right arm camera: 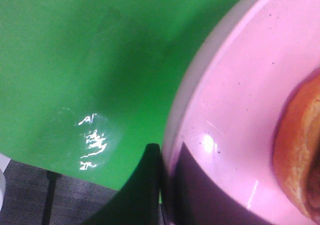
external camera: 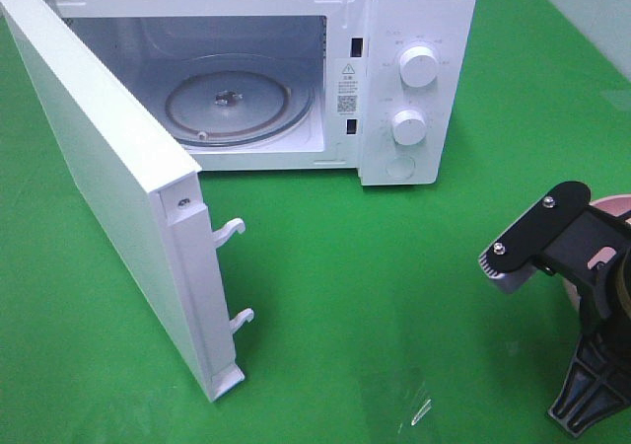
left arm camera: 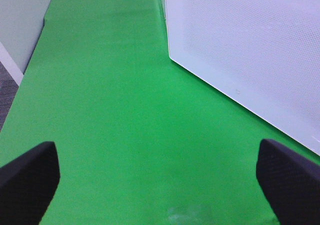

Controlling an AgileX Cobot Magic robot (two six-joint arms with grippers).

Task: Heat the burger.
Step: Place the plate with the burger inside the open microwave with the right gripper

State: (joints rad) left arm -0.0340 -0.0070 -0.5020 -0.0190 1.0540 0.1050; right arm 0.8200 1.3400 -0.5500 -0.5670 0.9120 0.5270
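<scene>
Item: burger (right arm camera: 300,150), on pink plate (right arm camera: 235,85) at right edge of surface (external camera: 375,296), well apart from open microwave (external camera: 414,30). Nearer arm: right claw (right arm camera: 167,185), clamped on plate rim, burger just inward of its tips. Far side: left claw (left arm camera: 157,185), spread wide, empty.

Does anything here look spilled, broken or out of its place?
Only a small shiny patch on the green table cover, in front of the microwave, toward the table's near edge. It glints like liquid or clear film; I cannot tell which. Nothing else looks damaged or askew.
</scene>
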